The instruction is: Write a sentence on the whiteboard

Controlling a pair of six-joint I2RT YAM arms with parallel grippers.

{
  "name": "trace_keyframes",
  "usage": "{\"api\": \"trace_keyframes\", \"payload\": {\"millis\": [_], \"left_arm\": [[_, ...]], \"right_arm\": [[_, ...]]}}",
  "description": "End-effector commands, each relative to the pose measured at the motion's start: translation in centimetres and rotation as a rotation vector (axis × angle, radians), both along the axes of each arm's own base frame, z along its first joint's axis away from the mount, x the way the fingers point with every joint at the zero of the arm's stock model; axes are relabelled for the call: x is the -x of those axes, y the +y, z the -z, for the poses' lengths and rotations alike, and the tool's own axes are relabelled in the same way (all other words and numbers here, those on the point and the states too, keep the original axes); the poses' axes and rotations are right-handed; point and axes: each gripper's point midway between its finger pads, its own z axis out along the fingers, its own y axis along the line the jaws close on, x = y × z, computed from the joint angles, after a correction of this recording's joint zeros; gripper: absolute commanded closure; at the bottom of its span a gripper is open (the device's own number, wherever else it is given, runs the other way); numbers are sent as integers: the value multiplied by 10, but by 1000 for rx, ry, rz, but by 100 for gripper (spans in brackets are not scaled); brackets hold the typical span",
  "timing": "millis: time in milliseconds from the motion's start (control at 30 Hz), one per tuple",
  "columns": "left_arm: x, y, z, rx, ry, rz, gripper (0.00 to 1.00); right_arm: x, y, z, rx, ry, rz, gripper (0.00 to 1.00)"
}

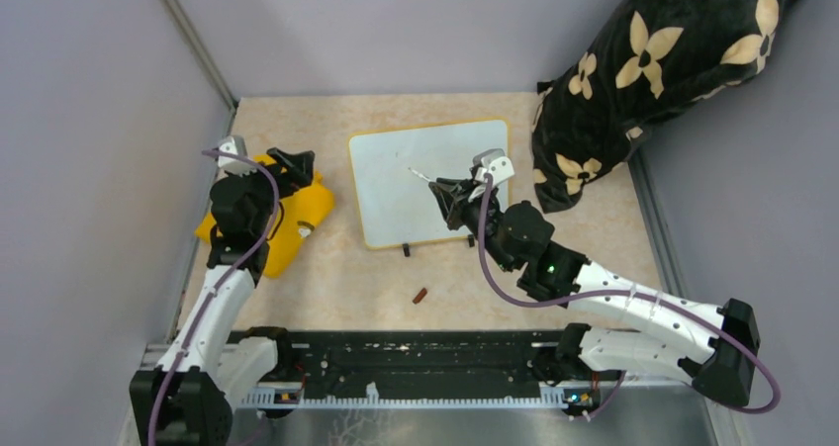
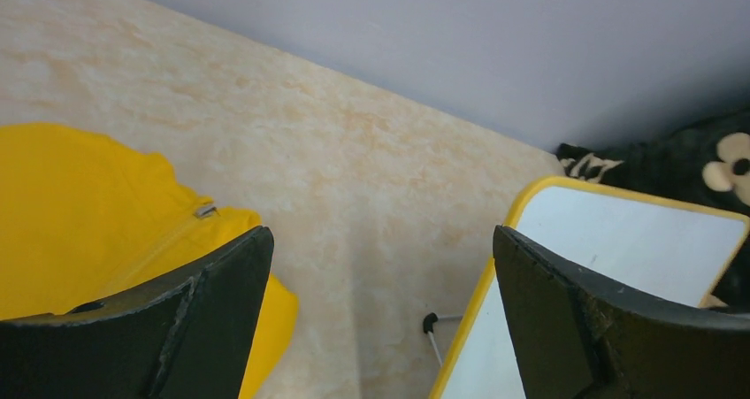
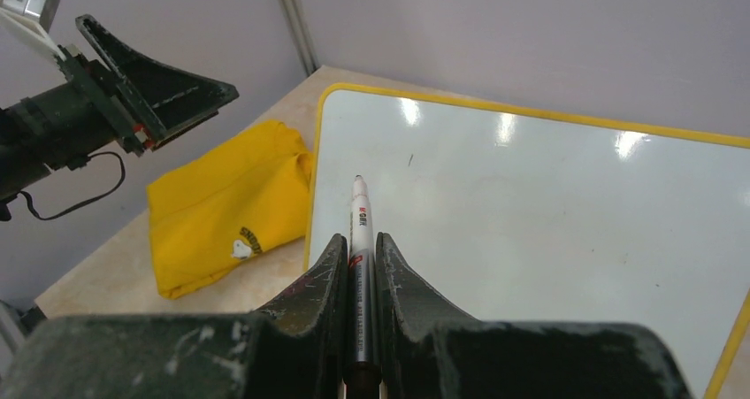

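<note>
White marker [image 3: 361,206] tight in R gripper [image 3: 361,240]

Soft, even light fills all three views, leaving only faint shadows on the table [image 1: 336,268]. In the right wrist view, three bright glare spots sit along the far part of the whiteboard [image 3: 548,231], reflecting lamps overhead. In the left wrist view, the left pincer [image 2: 380,240] looms dark and slightly soft close to the lens. The black pillow [image 1: 693,90] shows beige flowers from above.
</note>
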Motion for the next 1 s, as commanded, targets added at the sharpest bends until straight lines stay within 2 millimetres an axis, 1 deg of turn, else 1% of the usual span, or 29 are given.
{"api": "trace_keyframes", "payload": {"millis": [0,100,200,267,333,467,533,600,633,667,833,967], "left_arm": [[8,-41,-3,139,-84,267,1],[9,-64,-2,164,-82,415,1],[10,-75,1,145,-83,492,1],[19,-79,-3,125,-129,528,1],[23,-72,1,126,-159,482,1],[20,-53,23,113,-122,357,1],[13,-43,24,146,-102,283,1],[4,-32,29,180,-54,194,1],[2,-31,31,183,-34,179,1],[2,-34,32,178,-32,188,1],[13,-61,42,73,-68,386,1],[24,-93,39,115,-89,615,2]], "right_arm": [[3,2,-24,-47,-15,-15,100],[2,4,-28,-48,-19,-16,100],[1,5,-30,-48,-23,-15,100],[1,6,-30,-49,-24,-15,100],[1,6,-30,-44,-23,-15,100],[1,4,-30,-45,-32,-9,100],[0,2,-30,-53,-38,-1,100],[0,1,-31,-61,-40,2,100],[1,2,-32,-64,-41,-1,100],[0,2,-31,-65,-39,-3,100],[3,9,-31,-79,-31,-38,100],[3,13,-27,-89,-15,-49,100]]}}
